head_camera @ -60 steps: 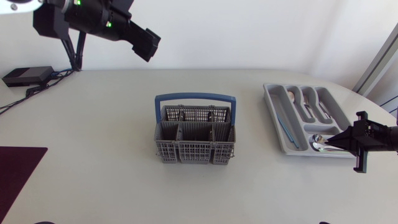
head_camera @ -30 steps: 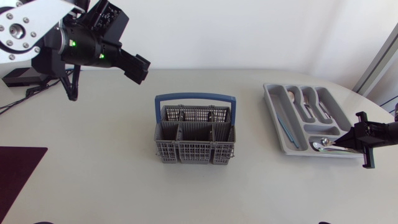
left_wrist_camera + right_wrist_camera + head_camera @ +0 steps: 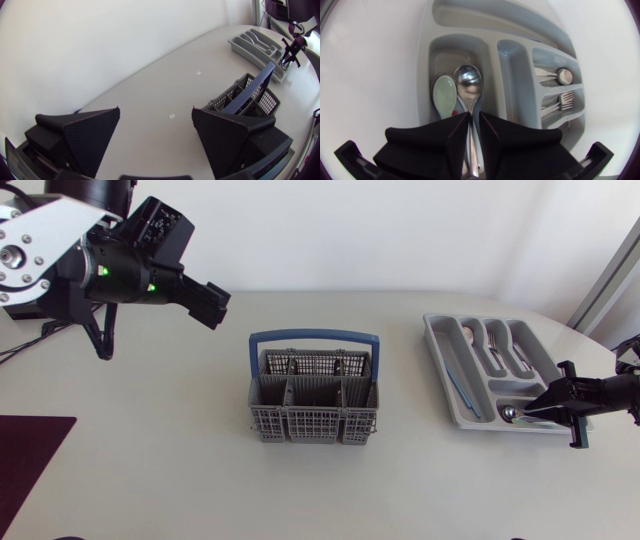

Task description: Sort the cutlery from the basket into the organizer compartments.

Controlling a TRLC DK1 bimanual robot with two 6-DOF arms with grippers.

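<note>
Presently: right claw (image 3: 474, 131), closed on the handle of a steel spoon (image 3: 468, 85). The spoon's bowl is just ahead of the fingertips, within the organizer's (image 3: 440, 355) crosswise end compartment, beside a pale spoon (image 3: 444, 95). Organizer: right of frame, on the desk (image 3: 150, 440). Basket (image 3: 314, 410): centre frame. Left claw (image 3: 217, 306): upper left, fingers wide apart, gripping nothing.

Left arm (image 3: 60, 250) stands raised, behind and to the left of the basket (image 3: 314, 390). The left gripper (image 3: 212, 303) slants down toward the basket, fingers spread wide on empty air. Right arm (image 3: 612, 388) comes in low, well to the right of the basket. The right gripper (image 3: 540, 407) points steeply down, fingers closed on the handle of a spoon (image 3: 468, 85).
</note>
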